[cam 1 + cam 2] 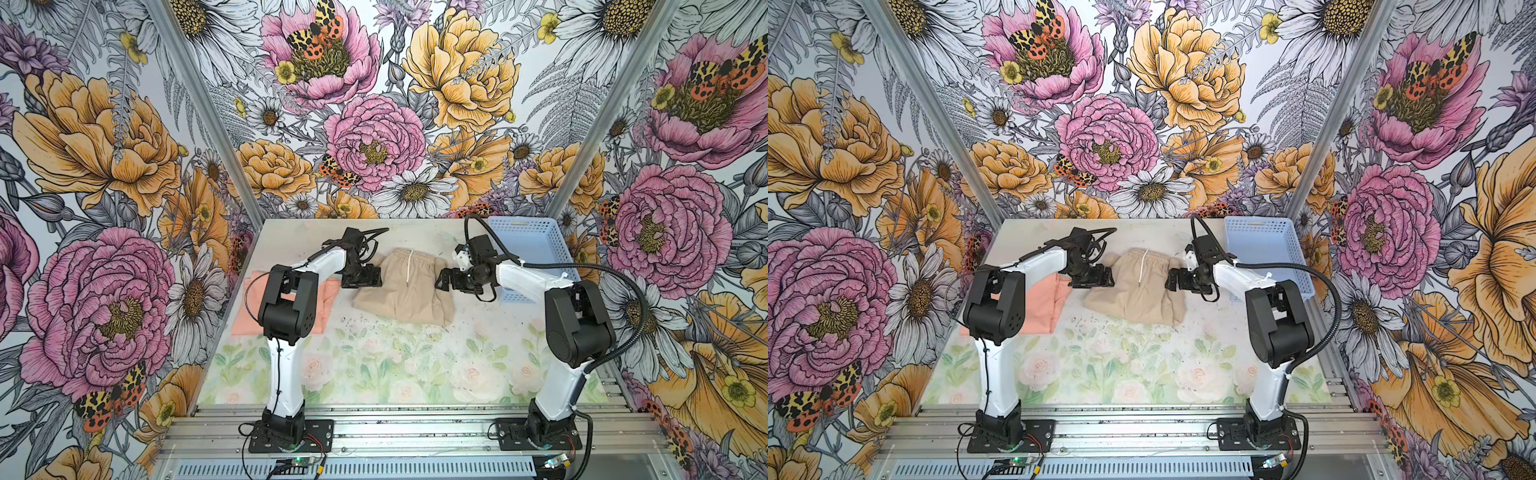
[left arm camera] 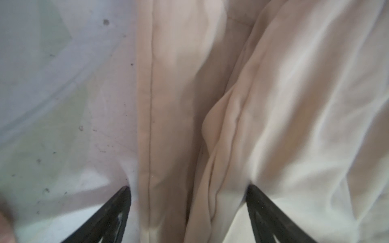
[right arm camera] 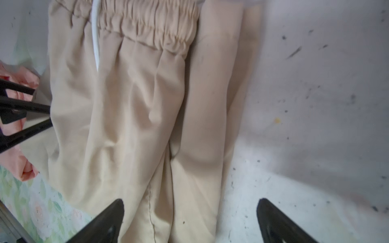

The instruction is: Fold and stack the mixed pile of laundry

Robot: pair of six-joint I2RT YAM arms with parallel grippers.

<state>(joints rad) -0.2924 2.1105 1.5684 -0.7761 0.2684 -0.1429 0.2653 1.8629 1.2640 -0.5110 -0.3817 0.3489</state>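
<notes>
Beige elastic-waist fabric shorts (image 1: 405,291) lie spread on the floral-print table (image 1: 374,365), centre-back. Left gripper (image 1: 361,280) at their left edge, jaws apart, gripping nothing. Right gripper (image 1: 445,281) at their right edge, likewise. Peach-pink T-shirt (image 1: 1044,305) lies left.

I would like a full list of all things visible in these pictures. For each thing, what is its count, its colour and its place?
shorts: one, beige, middle of the table, toward the back
drawstring: one, white, hanging from the shorts' waistband
T-shirt: one, peach-pink, left side of the table, partly hidden
basket: one, light blue, back right corner of the table
table: one, pale with faded flower print, under everything
walls: three, flower wallpaper, around the table
left hand: one, black, open, at the shorts' left edge
right hand: one, black, open, at the shorts' right edge
</notes>
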